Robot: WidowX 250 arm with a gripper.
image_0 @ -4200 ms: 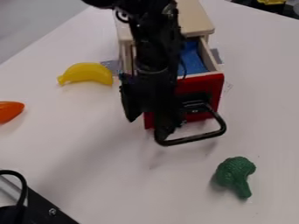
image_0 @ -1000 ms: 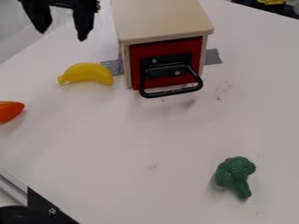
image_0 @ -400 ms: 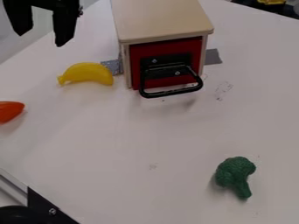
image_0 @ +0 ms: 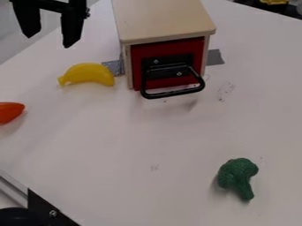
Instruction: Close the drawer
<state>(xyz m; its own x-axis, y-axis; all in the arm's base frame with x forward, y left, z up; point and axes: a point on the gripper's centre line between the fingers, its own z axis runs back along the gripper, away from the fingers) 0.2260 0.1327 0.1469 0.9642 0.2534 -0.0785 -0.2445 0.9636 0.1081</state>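
White worktop (image_0: 141,141), and the wooden cabinet (image_0: 162,20) is apparently anchored by tape (image_0: 215,57); its red drawer (image_0: 170,82) is fully closed, far centre, while empty fingers (image_0: 72,27), spread wide, are held far left, presumably for clearance.

And there's the yellow toy banana (image_0: 88,74), lying on the white table (image_0: 130,145), its right end just beside a strip of grey tape (image_0: 114,67)! Over to the right, a second grey patch (image_0: 216,57). At the left edge, an orange piece (image_0: 10,112), partly out of view. Down at lower right, here's the green toy broccoli (image_0: 237,173), stem pointing toward the bottom edge! Top right corner, something yellow (image_0: 273,1).
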